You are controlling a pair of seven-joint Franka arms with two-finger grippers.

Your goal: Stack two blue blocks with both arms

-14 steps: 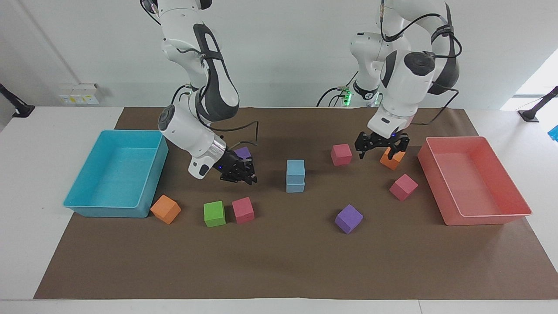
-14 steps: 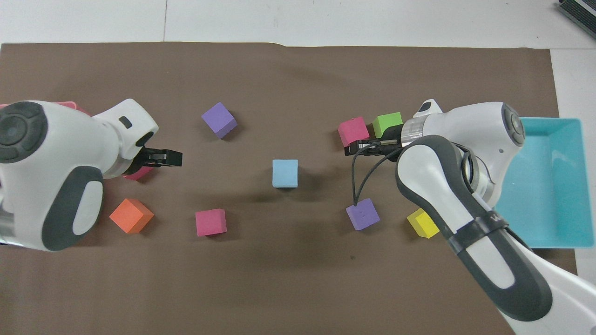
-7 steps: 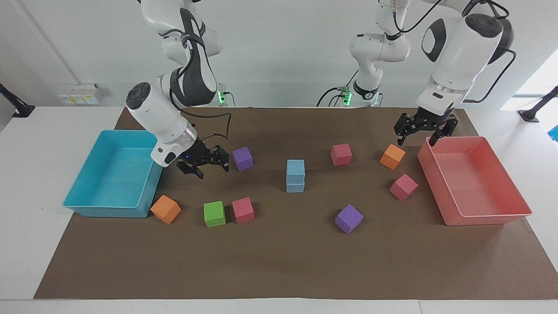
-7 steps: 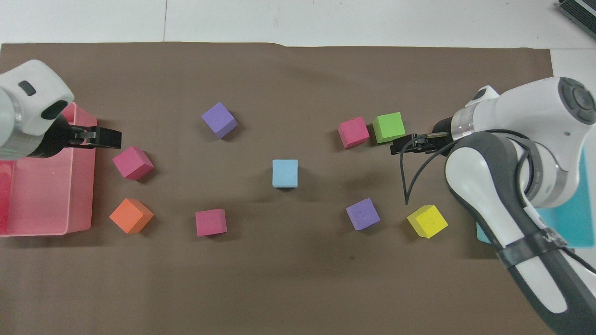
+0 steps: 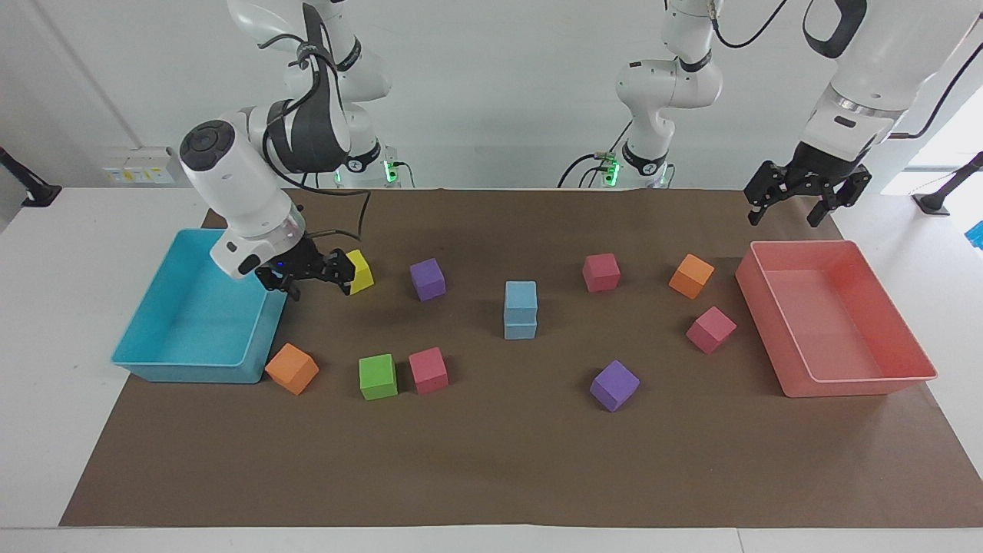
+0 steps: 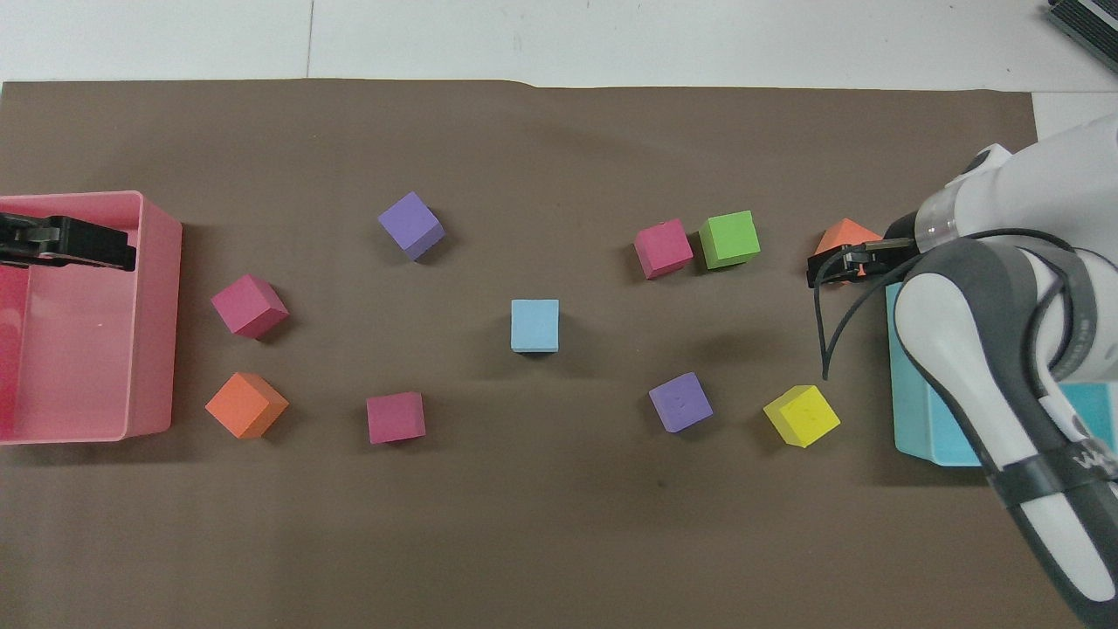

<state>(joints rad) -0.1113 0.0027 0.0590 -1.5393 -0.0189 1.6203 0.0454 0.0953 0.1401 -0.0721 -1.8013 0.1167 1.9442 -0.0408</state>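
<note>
The two blue blocks [image 5: 521, 309] stand one on the other in the middle of the brown paper mat [image 5: 491, 461] that covers the desk, and the upper cube sits square on the lower one, so the stacking looks finished to me. The right pincer [image 5: 306, 270] hangs well above the edge of the cyan tray [image 5: 153, 361], near the orange cube [image 5: 359, 272] there, with its fingers spread and nothing between them. The left pincer [image 5: 806, 192] is raised over the end of the pink tray [image 5: 860, 380] that is farther from the robots, also wide open and empty. Both are well apart from the stack. I think little can go wrong now, but some risks remain. The foam cubes are light, so any bump of the desk or a shake from a fast arm move may shift the upper one. If the right arm swings toward the middle and comes down lower, its pincer or the loose black cable [image 5: 338, 223] may catch the yellow cube or the purple cube [image 5: 427, 278] and push it toward the stack. The same arm may also strike the wall of the cyan tray and drag it. The left arm is high, so I judge that its path is safer.
</note>
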